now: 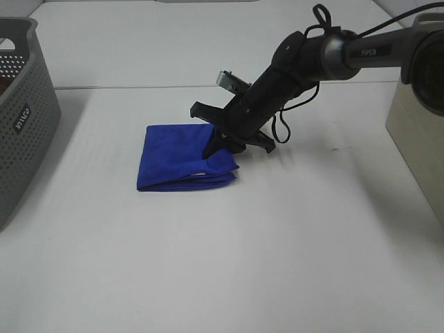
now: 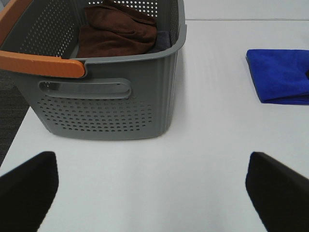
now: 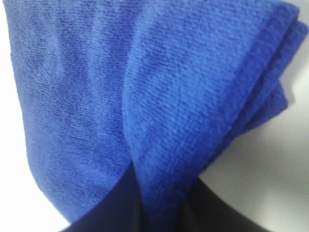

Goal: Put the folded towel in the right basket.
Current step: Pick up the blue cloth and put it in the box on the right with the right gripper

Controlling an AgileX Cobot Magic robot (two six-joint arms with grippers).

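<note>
The folded blue towel (image 1: 182, 158) lies on the white table (image 1: 229, 263) near the middle. My right gripper (image 1: 220, 147) reaches down from the right and is shut on the towel's right edge, which is raised a little into a peak. In the right wrist view the towel (image 3: 159, 87) fills the frame and is pinched between the dark fingers (image 3: 120, 208). The right basket (image 1: 416, 132) is a cream container at the right edge; only its side wall shows. My left gripper (image 2: 154, 188) is open and empty over the table; the towel (image 2: 280, 75) lies well beyond it.
A grey perforated basket (image 1: 21, 104) stands at the table's left edge. In the left wrist view this basket (image 2: 106, 106) has an orange handle (image 2: 41, 63) and holds a brown towel (image 2: 118, 31). The right arm's cable (image 1: 281, 125) hangs beside the towel.
</note>
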